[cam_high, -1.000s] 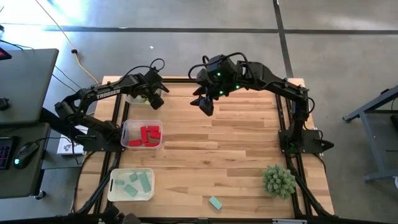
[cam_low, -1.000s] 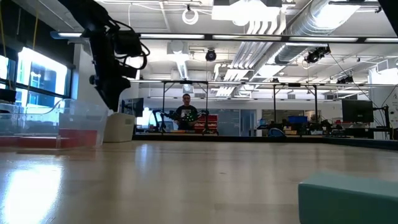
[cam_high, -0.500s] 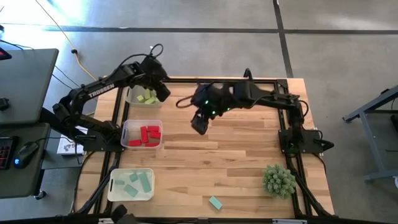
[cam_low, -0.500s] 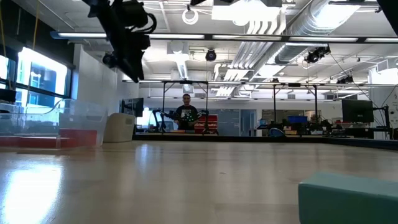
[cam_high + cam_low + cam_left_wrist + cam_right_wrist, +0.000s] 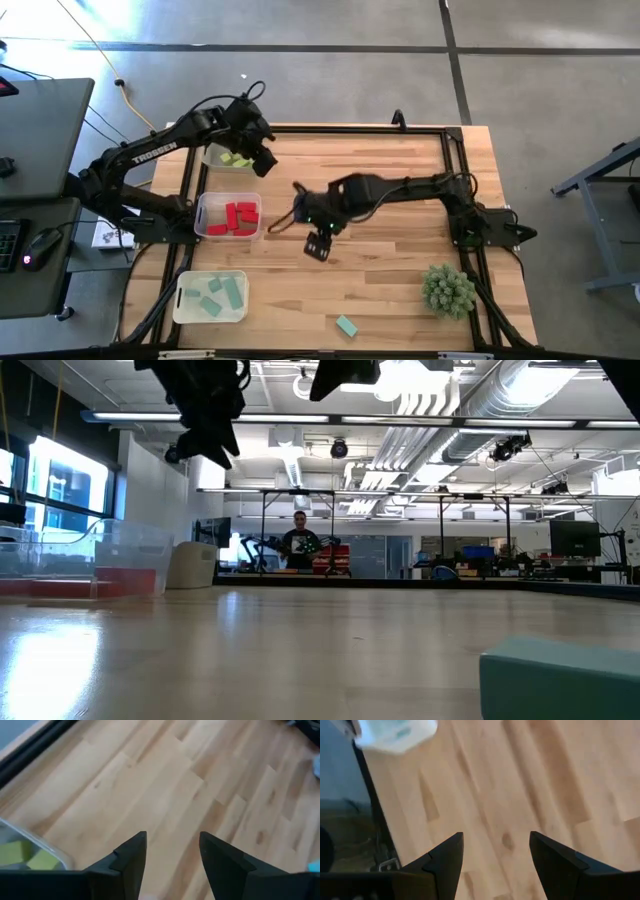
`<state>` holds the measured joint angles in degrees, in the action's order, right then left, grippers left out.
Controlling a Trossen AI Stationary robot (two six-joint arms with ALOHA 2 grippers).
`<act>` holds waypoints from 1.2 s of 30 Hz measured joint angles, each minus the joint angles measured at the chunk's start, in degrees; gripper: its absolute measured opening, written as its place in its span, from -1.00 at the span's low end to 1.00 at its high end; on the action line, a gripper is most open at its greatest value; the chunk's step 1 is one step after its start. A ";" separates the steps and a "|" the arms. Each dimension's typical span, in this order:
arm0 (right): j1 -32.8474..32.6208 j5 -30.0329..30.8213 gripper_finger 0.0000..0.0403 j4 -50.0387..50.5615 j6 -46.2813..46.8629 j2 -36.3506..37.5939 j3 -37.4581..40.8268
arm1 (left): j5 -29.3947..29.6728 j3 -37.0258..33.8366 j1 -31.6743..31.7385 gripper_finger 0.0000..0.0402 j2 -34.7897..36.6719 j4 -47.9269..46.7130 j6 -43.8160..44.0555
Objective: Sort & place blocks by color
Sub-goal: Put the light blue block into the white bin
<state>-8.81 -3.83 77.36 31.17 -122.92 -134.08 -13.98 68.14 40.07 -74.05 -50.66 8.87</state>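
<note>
Leftmost, three clear bins line the table's left side: one with yellow-green blocks at the far edge, one with red blocks in the middle, one with teal blocks nearest the front. Above the yellow-green bin's right edge hangs the left gripper, fingers spread and holding nothing. Near the table's centre the right gripper is stretched out high, fingers parted and empty. One teal block lies alone near the front edge. A spiky green plant ball sits at front right.
</note>
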 joint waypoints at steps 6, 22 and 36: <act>-3.73 -1.01 0.07 1.53 3.46 -2.15 -0.02 | -0.04 0.02 -5.39 -0.15 3.29 -2.26 3.00; -14.16 -0.45 0.07 2.58 22.86 -7.87 -0.02 | 0.09 0.02 -25.21 -0.15 13.77 -2.97 15.21; -22.24 -0.66 0.07 1.92 30.92 -15.27 -0.02 | 7.06 0.02 -38.47 -0.15 16.75 -2.93 18.18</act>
<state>-31.05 -4.49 79.29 62.08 -138.18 -134.10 -6.92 68.16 1.60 -57.30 -53.58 27.05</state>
